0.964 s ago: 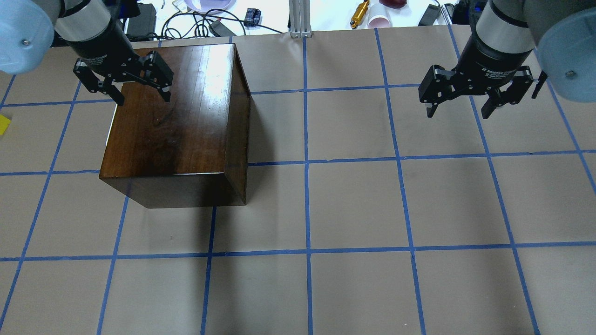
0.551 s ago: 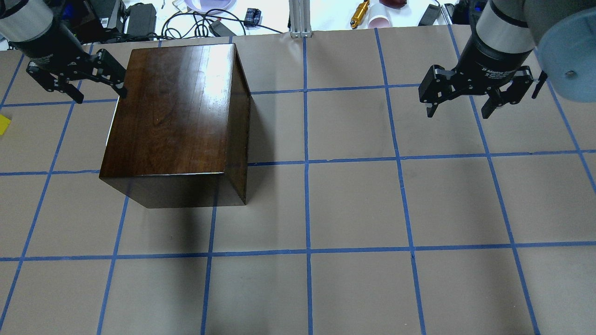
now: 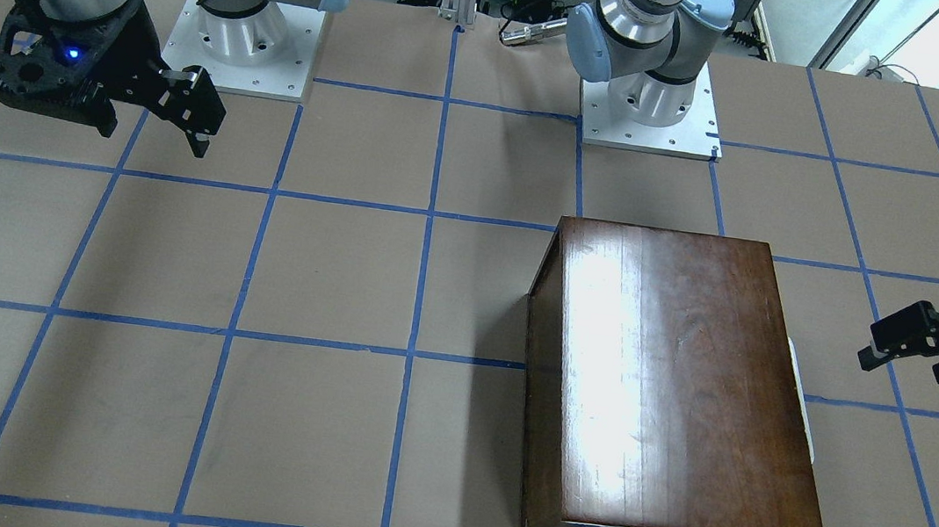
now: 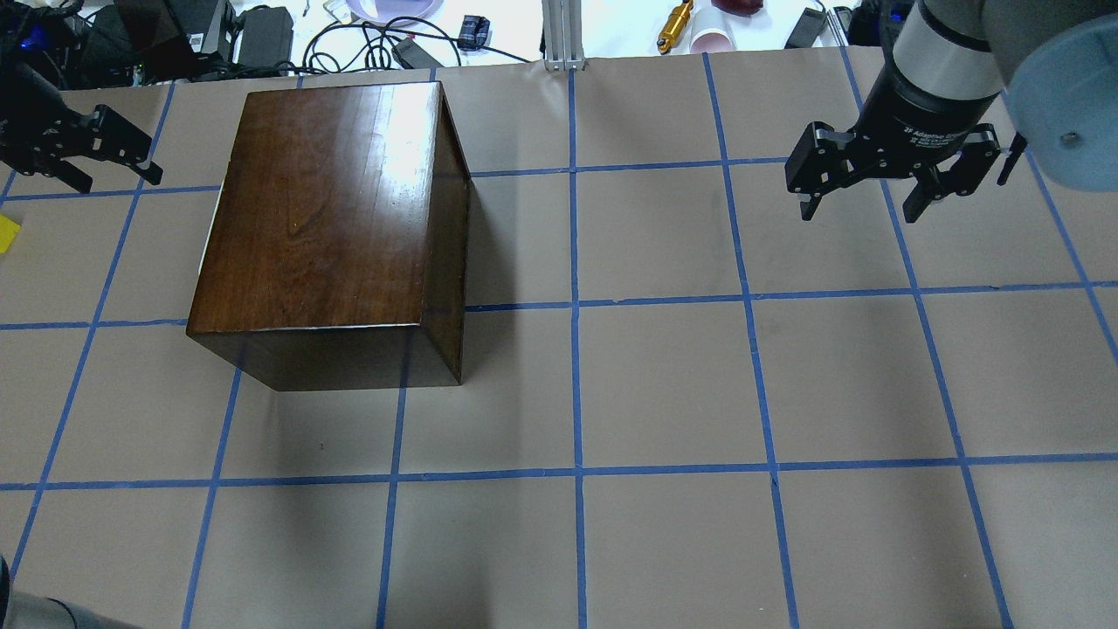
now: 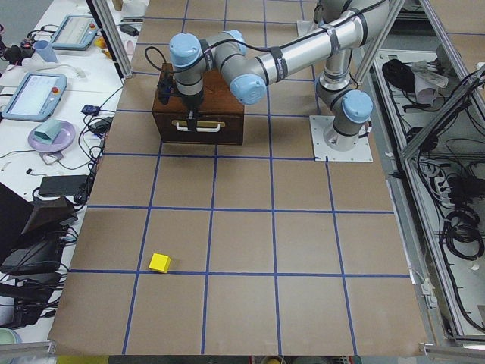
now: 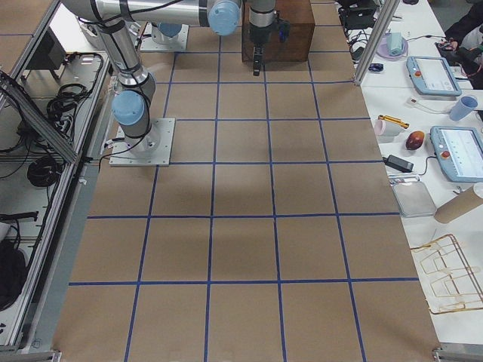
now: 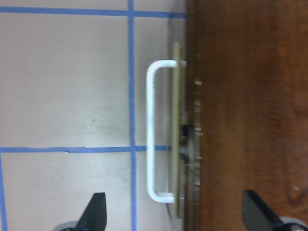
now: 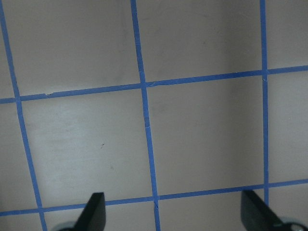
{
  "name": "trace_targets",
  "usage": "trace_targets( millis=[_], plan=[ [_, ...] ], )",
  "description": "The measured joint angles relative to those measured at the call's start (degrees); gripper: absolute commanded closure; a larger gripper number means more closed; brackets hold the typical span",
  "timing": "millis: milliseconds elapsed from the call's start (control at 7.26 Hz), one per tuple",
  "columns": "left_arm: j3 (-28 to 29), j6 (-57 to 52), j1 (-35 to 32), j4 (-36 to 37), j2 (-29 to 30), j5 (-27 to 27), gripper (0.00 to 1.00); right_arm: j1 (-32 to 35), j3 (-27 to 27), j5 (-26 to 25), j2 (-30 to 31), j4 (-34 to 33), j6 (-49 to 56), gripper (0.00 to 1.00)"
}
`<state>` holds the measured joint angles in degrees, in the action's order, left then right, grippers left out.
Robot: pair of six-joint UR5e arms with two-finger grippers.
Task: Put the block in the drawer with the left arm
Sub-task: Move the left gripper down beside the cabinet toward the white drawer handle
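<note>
Front view, left gripper point(image 3: 909, 360): jaws apart and empty, hovering at the frame's right border over bare table point(image 3: 343, 284).
Front view, box point(image 3: 685, 385): just beside the left gripper, on its inward side. A white handle point(image 3: 801, 416) peeks out along the edge facing that gripper.
Front view, right gripper point(image 3: 152, 137): jaws apart and empty, well apart from the box, with open table on every side.
Overhead, left gripper point(image 4: 118, 182): spread and holding nothing. A strip of bare table lies between it and the box's left edge.
Overhead, block point(image 4: 7, 234): cut by the frame's left border, on the side of the left gripper away from the box.
Left-side view, block point(image 5: 159, 262): alone on open table, well apart from the left gripper, toward the table's end.
Left-side view, drawer point(image 5: 201, 135): pushed into the box's front, right under the left gripper.
Right-side view, right gripper point(image 6: 258, 66): far up the table, seen against the box. The spread of its jaws cannot be told here, and a long run of bare table lies in front of it.
Left wrist view, handle point(image 7: 153, 130): below the gap between the spread jaws, with the box's top edge toward one jaw and bare table toward the other.
Right wrist view, tape lines point(image 8: 149, 144): these and flat table are all that lies under the wide-apart jaws.
</note>
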<state>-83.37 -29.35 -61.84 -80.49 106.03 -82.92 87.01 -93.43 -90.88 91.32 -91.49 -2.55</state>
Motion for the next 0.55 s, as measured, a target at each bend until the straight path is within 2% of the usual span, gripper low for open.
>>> trace_targets(
  millis=[138, 551],
  plan=[
    [-0.06, -1.7, 0.83, 1.96, 1.64, 0.56, 0.0, 0.0, 0.0, 0.0, 0.0, 0.0, 0.0, 0.0],
    [-0.71, -4.42, 1.3, 4.43, 5.8, 6.6, 0.0, 0.0, 0.0, 0.0, 0.0, 0.0, 0.0, 0.0]
  ],
)
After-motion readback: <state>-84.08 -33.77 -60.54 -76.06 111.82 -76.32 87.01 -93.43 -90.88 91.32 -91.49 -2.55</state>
